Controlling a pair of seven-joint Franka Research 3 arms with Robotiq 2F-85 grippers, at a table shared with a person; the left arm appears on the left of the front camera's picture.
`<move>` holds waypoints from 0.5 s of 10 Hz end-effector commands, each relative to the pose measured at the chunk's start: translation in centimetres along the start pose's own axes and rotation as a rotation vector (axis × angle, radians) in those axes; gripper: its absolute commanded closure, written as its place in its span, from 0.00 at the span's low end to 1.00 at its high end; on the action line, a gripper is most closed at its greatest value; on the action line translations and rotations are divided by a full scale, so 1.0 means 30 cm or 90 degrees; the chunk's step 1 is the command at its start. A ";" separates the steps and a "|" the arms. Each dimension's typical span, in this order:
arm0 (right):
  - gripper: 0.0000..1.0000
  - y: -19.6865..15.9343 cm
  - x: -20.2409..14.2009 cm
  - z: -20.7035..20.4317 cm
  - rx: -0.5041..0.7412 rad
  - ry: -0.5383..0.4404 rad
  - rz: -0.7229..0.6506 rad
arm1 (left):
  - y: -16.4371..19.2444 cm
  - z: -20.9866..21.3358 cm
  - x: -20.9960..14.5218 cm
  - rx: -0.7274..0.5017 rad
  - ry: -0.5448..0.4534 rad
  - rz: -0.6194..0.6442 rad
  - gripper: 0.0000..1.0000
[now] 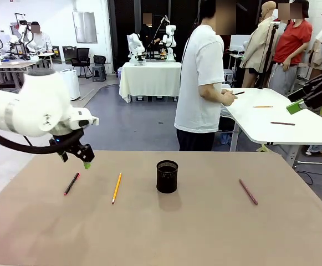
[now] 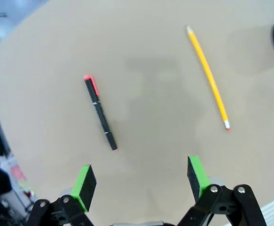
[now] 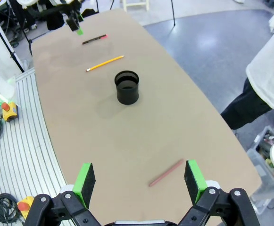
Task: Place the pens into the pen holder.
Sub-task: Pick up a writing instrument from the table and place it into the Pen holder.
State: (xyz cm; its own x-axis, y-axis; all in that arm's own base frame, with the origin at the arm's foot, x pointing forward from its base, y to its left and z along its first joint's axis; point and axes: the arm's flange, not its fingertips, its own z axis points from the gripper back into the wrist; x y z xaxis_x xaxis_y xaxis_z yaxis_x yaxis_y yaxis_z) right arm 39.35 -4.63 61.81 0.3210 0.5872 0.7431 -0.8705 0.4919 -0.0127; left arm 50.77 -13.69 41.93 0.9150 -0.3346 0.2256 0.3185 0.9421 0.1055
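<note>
Left end effector (image 2: 139,165): jaws wide apart, nothing between the green pads. It hung above the left part of the table (image 1: 205,233), clear of the surface.

Below it lay the black pen with red accents (image 2: 100,113), flat on the table and touching neither pad. The yellow pencil (image 2: 208,78) lay beside that pen, a little apart and not touching it. In the front view it sat between the pen and the pen holder (image 1: 167,176).

The pen holder stood upright near the middle of the table, mouth open to the top. From my right wrist its inside looked dark. All three pens lay outside it.

Right end effector (image 3: 139,165): jaws also wide apart, holding nothing. It was high over the table's right end, looking down along it.

The reddish-pink pencil (image 3: 166,172) lay flat between the two pads as that camera saw it, but down on the table and well clear of them. It was well apart from the holder, on the side away from the other two pens.

A person (image 1: 202,83) in a white T-shirt stood at the far edge, turned toward a white table (image 1: 316,130) on the right. Their hands were over that table, not mine.
</note>
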 end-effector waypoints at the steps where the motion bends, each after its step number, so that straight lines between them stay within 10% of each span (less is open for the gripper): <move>1: 0.00 -0.003 0.002 -0.001 0.005 -0.022 0.005 | -0.045 -0.071 0.143 0.017 0.065 0.063 0.00; 5: 0.00 -0.003 0.002 -0.001 0.005 -0.022 0.005 | -0.146 -0.265 0.264 0.021 0.062 0.159 0.00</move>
State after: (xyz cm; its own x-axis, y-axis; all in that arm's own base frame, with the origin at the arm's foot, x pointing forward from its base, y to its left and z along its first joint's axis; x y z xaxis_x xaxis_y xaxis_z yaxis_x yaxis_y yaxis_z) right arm 39.37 -4.64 61.79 0.3217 0.5873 0.7427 -0.8703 0.4923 -0.0123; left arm 57.63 -19.45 35.70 0.9811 -0.1248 0.1476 0.1101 0.9885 0.1041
